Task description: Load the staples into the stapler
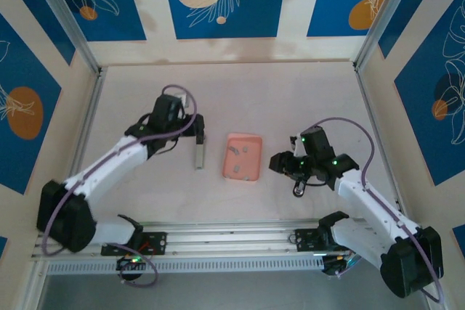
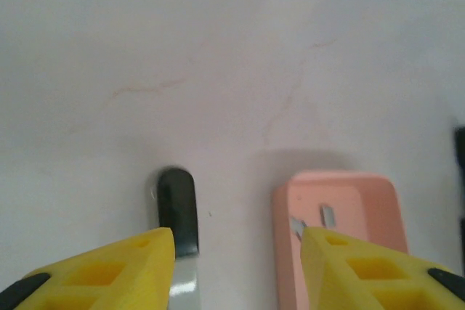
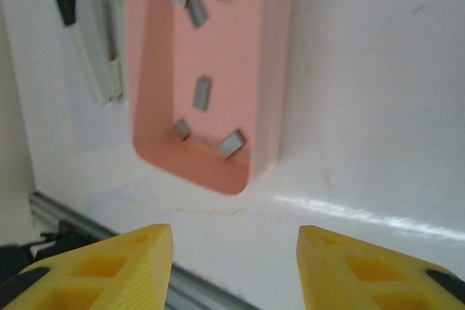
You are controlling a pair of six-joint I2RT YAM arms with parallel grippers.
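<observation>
1. In the top view the left arm reaches from its base at lower left up and rightward toward centre-left. The left gripper [image 1: 197, 134] points down at the far end of the stapler [image 1: 199, 156].
2. In the left wrist view the left gripper [image 2: 238, 239] has its yellow fingers [image 2: 109, 266] spread wide, holding nothing. The stapler's [image 2: 178, 210] black tip sits just inside the left finger.
3. The right arm bends from lower right toward centre, and the right gripper [image 1: 278, 162] faces left at the pink tray [image 1: 254, 168], close to it but apart.
4. In the right wrist view the right gripper [image 3: 234, 234] is also spread and empty, above bare table short of the tray's [image 3: 265, 70] near end.
5. The staples [image 3: 202, 94] lie scattered as small grey strips inside the tray, some at its near end and some at the far end. Two show in the left wrist view [image 2: 328, 215], and they appear as faint specks from above [image 1: 236, 151].
6. The stapler [image 3: 102, 41] lies just left of the tray, parallel to it, with a narrow gap between them.
7. The table [image 1: 240, 99] is open toward the top of the frame. An aluminium rail [image 1: 232, 241] runs along the bottom edge, and metal posts frame both sides.
</observation>
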